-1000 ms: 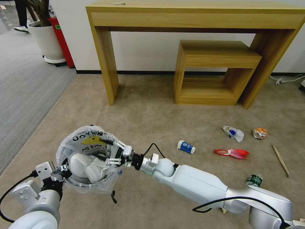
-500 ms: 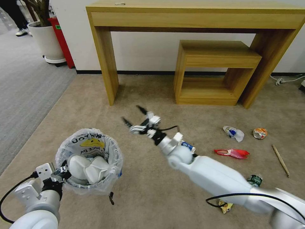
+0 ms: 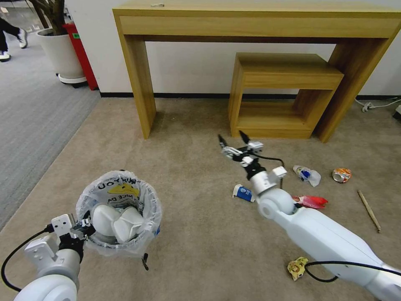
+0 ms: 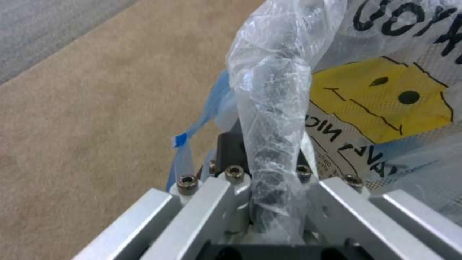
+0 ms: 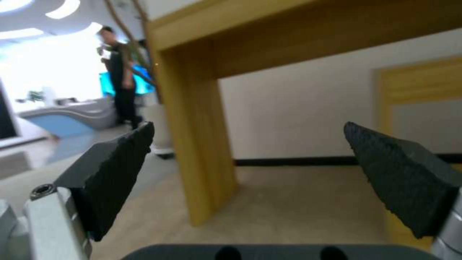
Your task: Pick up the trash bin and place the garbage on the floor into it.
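The trash bin (image 3: 140, 244), lined with a clear printed bag, hangs at the lower left with my left gripper (image 3: 81, 228) shut on its near rim (image 4: 272, 169). Two white slippers (image 3: 115, 219) lie inside it. My right gripper (image 3: 232, 138) is open and empty, raised above the beige floor (image 3: 196, 234), its fingers (image 5: 120, 173) pointing toward the wooden furniture. On the floor near that arm lie a blue-white paper cup (image 3: 243, 192), a red wrapper (image 3: 311, 201), a white-blue crumpled piece (image 3: 307, 174), a crushed orange can (image 3: 341, 175), a wooden stick (image 3: 369, 210) and a yellow crumpled wrapper (image 3: 297, 267).
A tall wooden console table (image 3: 255, 21) stands against the wall with a smaller wooden table (image 3: 284, 79) under it. A white plant pot (image 3: 60, 52) and a red object (image 3: 81, 54) stand at the far left beside grey carpet (image 3: 33, 117). A cable (image 3: 378, 104) lies at the right.
My right arm has swung from over the bin's mouth out to the right and forward, fingers open. The bin stays in the left gripper with the slippers inside.
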`<state>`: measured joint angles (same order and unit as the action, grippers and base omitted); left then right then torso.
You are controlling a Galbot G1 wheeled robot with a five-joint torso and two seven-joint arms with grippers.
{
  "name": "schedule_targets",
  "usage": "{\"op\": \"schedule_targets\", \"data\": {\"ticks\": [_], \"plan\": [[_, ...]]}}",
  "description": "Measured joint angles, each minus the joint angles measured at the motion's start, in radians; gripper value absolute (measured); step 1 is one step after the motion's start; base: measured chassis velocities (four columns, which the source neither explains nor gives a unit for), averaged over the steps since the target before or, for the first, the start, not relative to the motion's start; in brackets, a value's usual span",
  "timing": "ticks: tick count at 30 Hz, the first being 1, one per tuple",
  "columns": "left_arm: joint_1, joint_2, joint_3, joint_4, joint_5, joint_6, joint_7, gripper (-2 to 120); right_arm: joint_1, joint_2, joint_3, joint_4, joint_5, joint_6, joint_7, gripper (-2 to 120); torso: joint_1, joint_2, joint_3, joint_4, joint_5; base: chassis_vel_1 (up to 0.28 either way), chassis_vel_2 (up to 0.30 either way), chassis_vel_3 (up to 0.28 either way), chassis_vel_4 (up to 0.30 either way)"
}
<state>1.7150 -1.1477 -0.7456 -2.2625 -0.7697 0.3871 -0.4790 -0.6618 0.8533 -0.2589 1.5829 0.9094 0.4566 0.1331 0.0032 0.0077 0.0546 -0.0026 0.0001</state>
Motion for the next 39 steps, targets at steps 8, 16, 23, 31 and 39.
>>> {"op": "schedule_targets", "data": {"ticks": [8,16,23,31,39], "plan": [[0.018,0.0,-0.011,0.02,0.132,0.042,0.108,1,-0.109,-0.045,0.08,0.007,-0.056,-0.1,0.109,100,0.0,0.0,0.0,0.0004,0.0,0.0,0.0,0.0,0.0],[0.032,-0.001,-0.023,0.026,0.215,0.036,0.195,1,-0.193,-0.059,0.137,-0.018,-0.133,-0.095,0.115,100,0.0,0.0,0.0,0.0001,0.0001,0.0,0.0,0.0,0.0],[0.035,-0.006,-0.023,0.029,0.204,0.008,0.229,1,-0.251,-0.07,0.182,-0.023,-0.193,-0.056,0.088,100,0.0,0.0,0.0,0.0,0.0,0.0,0.0,0.0,0.0],[0.037,-0.011,-0.027,0.033,0.196,-0.015,0.237,1,-0.291,-0.081,0.233,-0.011,-0.217,-0.019,0.051,100,0.0,0.0,0.0,0.0001,-0.0001,0.0,0.0,0.0,0.0],[0.038,-0.016,-0.027,0.041,0.192,-0.023,0.227,1,-0.302,-0.082,0.249,-0.01,-0.237,0.01,0.023,100,0.0,0.0,0.0,0.0002,-0.0001,0.0,0.0,0.0,0.0]]}}
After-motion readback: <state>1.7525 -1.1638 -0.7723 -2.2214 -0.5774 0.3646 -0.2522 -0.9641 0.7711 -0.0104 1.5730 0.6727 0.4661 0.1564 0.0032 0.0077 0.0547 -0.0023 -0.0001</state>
